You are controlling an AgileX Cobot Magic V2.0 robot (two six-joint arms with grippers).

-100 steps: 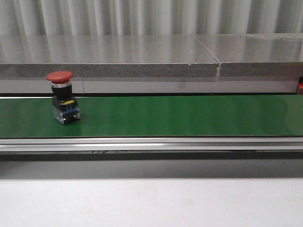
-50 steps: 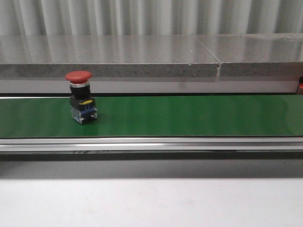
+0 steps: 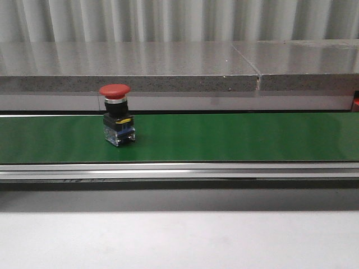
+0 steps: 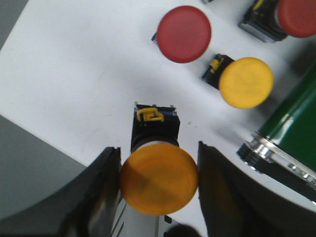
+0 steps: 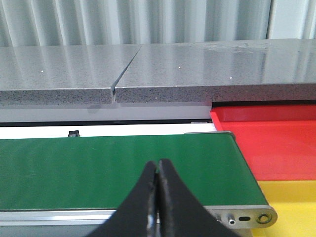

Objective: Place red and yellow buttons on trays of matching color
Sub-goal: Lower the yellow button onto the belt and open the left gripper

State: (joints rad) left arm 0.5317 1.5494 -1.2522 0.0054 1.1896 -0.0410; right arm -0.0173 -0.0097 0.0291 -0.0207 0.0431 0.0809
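A red button (image 3: 116, 115) with a black and blue body stands upright on the green conveyor belt (image 3: 235, 137), left of centre in the front view. My left gripper (image 4: 159, 163) is shut on a yellow button (image 4: 158, 180), its fingers against both sides of the cap, over the white table (image 4: 74, 74). My right gripper (image 5: 158, 165) is shut and empty above the belt's end (image 5: 98, 168). The red tray (image 5: 276, 143) and the yellow tray (image 5: 296, 202) lie just past that end. Neither gripper shows in the front view.
On the white table near the left gripper stand a red button (image 4: 184, 33), a yellow button (image 4: 246, 82) and another red button (image 4: 296, 17), beside the belt's end roller (image 4: 256, 150). A grey stone ledge (image 3: 168, 67) runs behind the belt.
The red button has travelled to the right along the belt, from about the far left towards the centre. Nothing else in the front view has moved.
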